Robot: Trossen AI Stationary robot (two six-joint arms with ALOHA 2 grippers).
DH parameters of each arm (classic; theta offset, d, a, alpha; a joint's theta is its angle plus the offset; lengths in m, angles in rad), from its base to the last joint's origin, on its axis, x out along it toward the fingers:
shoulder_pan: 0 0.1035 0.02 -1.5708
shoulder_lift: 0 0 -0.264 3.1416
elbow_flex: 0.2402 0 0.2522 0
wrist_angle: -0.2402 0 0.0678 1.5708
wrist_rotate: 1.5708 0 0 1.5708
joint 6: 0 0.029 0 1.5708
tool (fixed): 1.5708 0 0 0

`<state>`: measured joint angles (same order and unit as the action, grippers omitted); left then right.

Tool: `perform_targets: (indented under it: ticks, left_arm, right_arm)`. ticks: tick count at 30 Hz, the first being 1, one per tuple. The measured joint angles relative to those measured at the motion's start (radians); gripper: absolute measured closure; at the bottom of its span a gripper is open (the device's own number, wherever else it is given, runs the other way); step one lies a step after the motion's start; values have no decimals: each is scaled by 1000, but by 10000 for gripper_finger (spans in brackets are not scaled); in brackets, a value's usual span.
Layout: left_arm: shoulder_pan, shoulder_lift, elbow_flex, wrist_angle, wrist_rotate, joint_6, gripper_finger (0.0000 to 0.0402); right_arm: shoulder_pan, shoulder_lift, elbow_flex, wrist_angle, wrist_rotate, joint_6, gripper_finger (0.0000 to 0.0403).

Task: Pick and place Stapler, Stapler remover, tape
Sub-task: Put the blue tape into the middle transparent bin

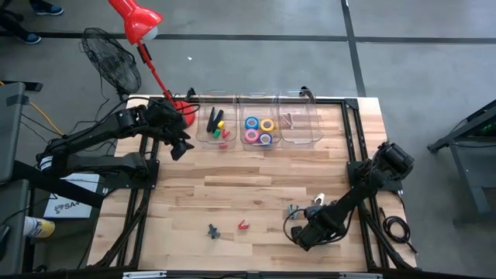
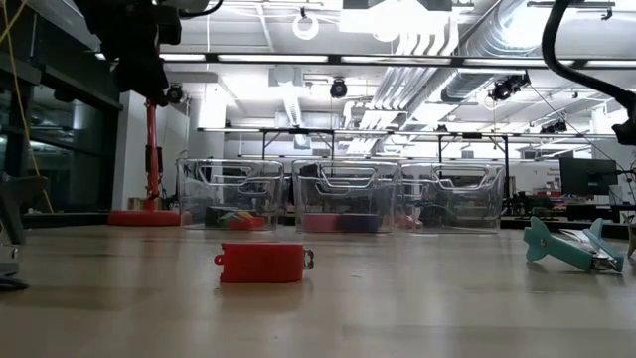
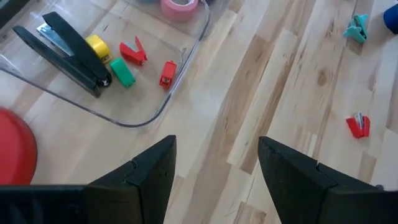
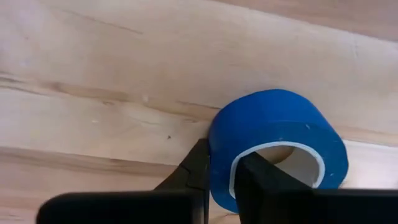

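Pale wooden plank bench (image 1: 248, 194), black-framed, on a grey floor; ducts and strip lights run across the ceiling in the low view.

Containers, along the far edge:
- Left clear plastic bin (image 1: 217, 124): long black stapler (image 3: 65, 53), yellow piece (image 3: 97, 46), green block (image 3: 122, 72), two small red staple removers (image 3: 133, 51).
- Middle clear plastic bin (image 1: 259, 129): four ring-shaped tape rolls — blue (image 1: 252, 122), yellow (image 1: 266, 124), pink (image 1: 252, 136), purple (image 1: 266, 139).
- Right clear plastic bin (image 1: 301, 124): one thin reddish item, too small for me to identify.

Loose on the bench, near edge:
- Red staple remover (image 1: 243, 225).
- Small dark teal clawed remover (image 1: 212, 230).
- Small teal and cream pieces (image 1: 293, 208) beside my right arm, not identifiable.
- Wide blue tape roll (image 4: 277, 146), lying on its side, open centre facing my right wrist.

End effectors:
- My right end effector (image 4: 222, 180): low at the near right of the bench, fingers pinched together on the wall of the wide blue tape roll, one finger inside the core, one outside.
- My left end effector (image 3: 214, 171): raised over the bench just in front of the left bin, fingers part open, holding nothing.

Other: red desk lamp (image 1: 139, 23) with round base at the far left corner; black fan (image 1: 112, 60) beside it. Lettering on a white sheet under my left arm is too small to read.
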<state>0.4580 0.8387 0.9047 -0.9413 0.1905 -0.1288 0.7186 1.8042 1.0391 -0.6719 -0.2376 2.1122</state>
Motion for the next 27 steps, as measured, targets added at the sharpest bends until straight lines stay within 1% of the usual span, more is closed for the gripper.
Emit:
perform_targets:
  ticks: [4,7,9,11,14,17,20,23,27]
  left_arm:
    - [0,0,0,4,3,61,179]
    - [0,0,0,41,40,97,179]
    - [0,0,0,92,97,119,179]
    - [0,0,0,142,173,143,179]
    - [0,0,0,206,253,161,179]
    - [0,0,0,243,296,162,179]
    - [0,0,0,243,294,159,179]
    - [0,1,0,240,290,143,179]
    - [0,1,0,237,290,101,179]
  right_arm:
    - [-21,-31,29,-9,0,-58,372]
    - [-48,-77,54,-34,38,-132,372]
    - [-70,-114,67,-69,88,-185,372]
    - [-100,-159,80,-99,159,-241,372]
    - [-169,-226,81,-147,268,-355,372]
    - [-268,-288,81,-176,355,-535,372]
    - [-399,-333,81,-176,391,-752,372]
    - [-556,-358,81,-136,369,-997,372]
    - [-759,-360,80,-41,279,-1299,372]
